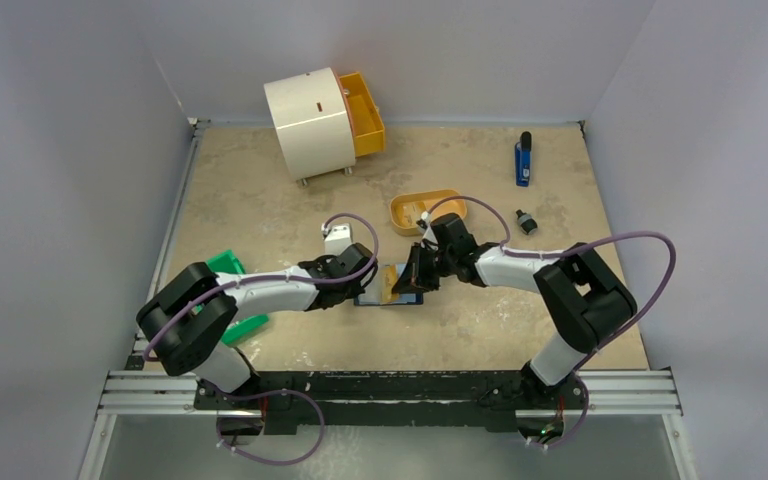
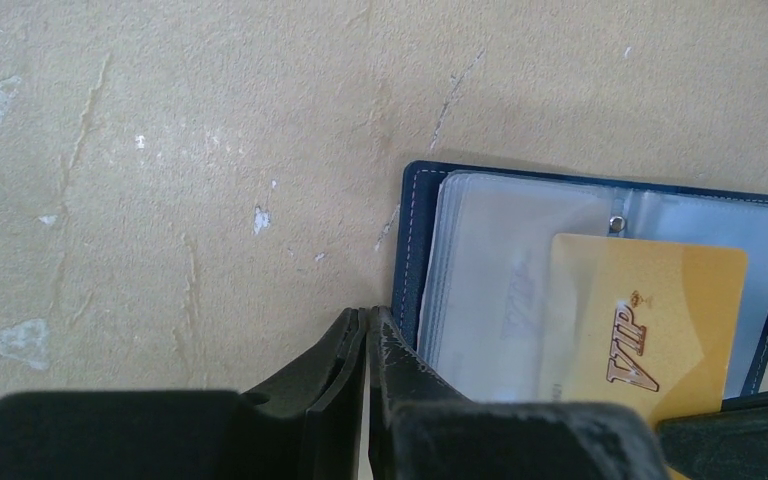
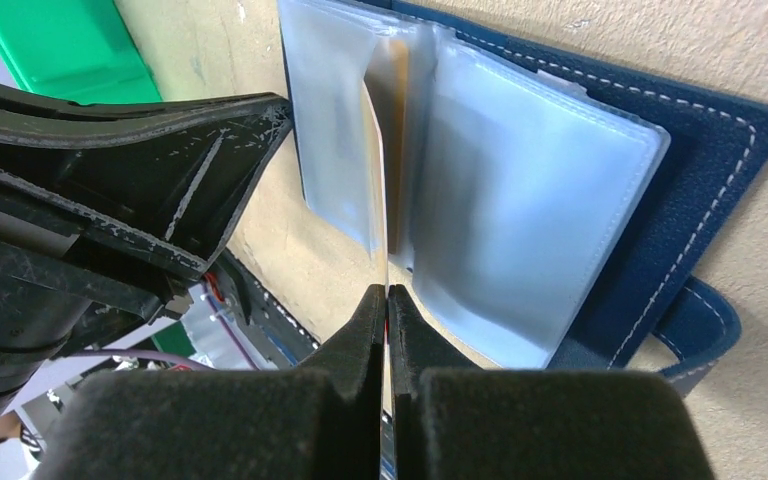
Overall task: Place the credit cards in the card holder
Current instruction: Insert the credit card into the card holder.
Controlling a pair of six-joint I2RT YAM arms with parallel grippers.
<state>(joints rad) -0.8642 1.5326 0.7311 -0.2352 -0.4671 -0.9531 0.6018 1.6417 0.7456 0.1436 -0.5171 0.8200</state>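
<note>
The navy card holder [image 1: 378, 292] lies open on the table with its clear sleeves up; it also shows in the left wrist view [image 2: 520, 270] and the right wrist view [image 3: 600, 200]. My right gripper [image 3: 387, 292] is shut on a gold "VIP" credit card [image 2: 650, 320], seen edge-on [image 3: 385, 180] with its far end between two sleeves. In the top view my right gripper [image 1: 412, 280] holds the card [image 1: 396, 281] tilted over the holder. My left gripper [image 2: 368, 312] is shut and empty, its tips at the holder's left edge [image 1: 358, 288]. Another gold card is visible in an orange tray.
An orange oval tray [image 1: 440, 199] sits behind the holder. A green box [image 1: 228, 266] lies under the left arm and shows in the right wrist view [image 3: 60, 45]. A white drum with an orange drawer [image 1: 312, 120], a blue tool [image 1: 524, 160] and a small black part [image 1: 527, 222] stand farther back.
</note>
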